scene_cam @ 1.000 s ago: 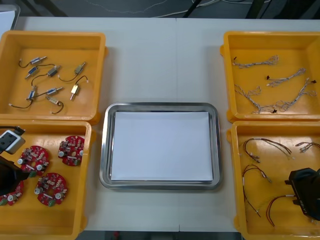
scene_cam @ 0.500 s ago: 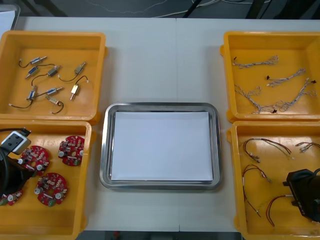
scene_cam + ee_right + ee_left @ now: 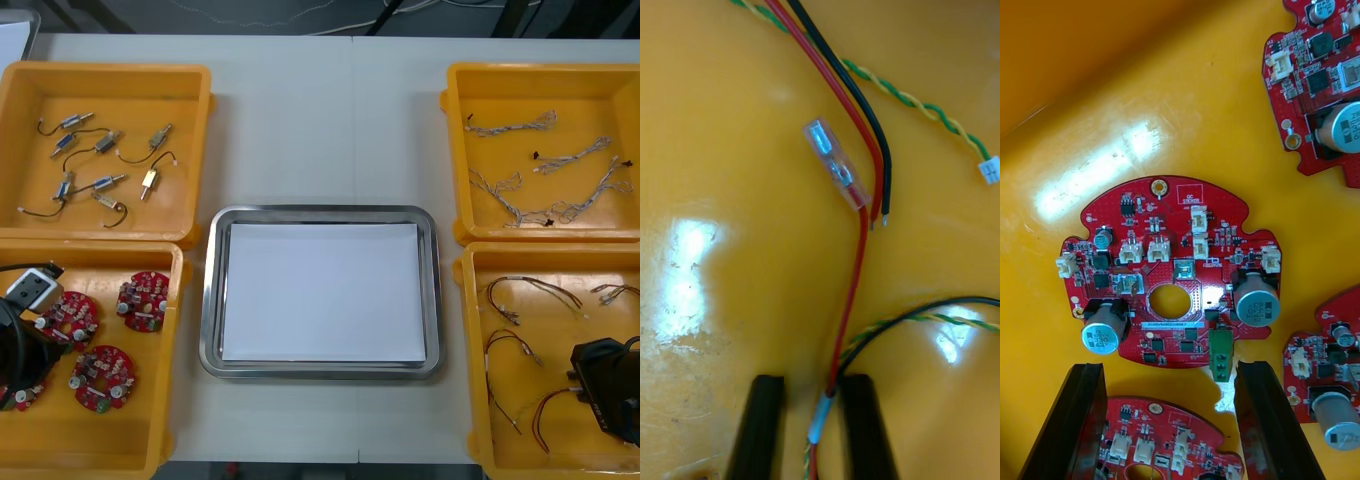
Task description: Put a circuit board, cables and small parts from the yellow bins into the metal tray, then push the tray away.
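Left gripper (image 3: 1171, 367) hung in the near left yellow bin (image 3: 120, 440), fingers wide apart over a circuit board (image 3: 1161, 442) that was cut off at the view's edge; a whole board (image 3: 1169, 274) lay just beyond them. Right gripper (image 3: 811, 381), in the near right yellow bin (image 3: 468, 400), had its fingers slightly parted around a red cable (image 3: 854, 300), not pinching it. The metal tray (image 3: 212, 300) sat between the bins, white inside
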Tool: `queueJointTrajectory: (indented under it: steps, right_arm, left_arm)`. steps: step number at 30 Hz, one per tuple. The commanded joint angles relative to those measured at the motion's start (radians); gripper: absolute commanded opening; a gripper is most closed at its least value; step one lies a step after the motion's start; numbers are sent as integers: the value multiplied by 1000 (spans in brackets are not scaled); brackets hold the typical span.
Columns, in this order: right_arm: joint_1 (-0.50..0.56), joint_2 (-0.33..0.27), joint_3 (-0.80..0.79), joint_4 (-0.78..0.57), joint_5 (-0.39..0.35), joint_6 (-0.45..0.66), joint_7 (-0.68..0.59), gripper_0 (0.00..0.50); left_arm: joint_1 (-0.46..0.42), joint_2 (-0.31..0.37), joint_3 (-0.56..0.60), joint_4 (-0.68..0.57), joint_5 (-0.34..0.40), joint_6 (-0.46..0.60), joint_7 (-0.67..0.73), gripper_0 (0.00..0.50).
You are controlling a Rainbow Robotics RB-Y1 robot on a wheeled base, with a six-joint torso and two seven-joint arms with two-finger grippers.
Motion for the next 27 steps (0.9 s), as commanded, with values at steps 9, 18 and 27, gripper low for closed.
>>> queueJointTrajectory:
  steps: [9, 18, 27]
  right_arm:
    - [-18, 0, 22, -8, 10, 1, 12, 0]
    - [-124, -52, -11, -34, -13, 142, 20, 0]
    - [-205, -70, -120, -138, -36, 373, 32, 0]
  left_arm:
    - [-24, -31, -53, 10, -69, -28, 19, 500]
    - [-19, -48, -56, 10, -84, -16, 19, 500]
    - [-19, -54, -78, 18, -139, -34, 36, 500]
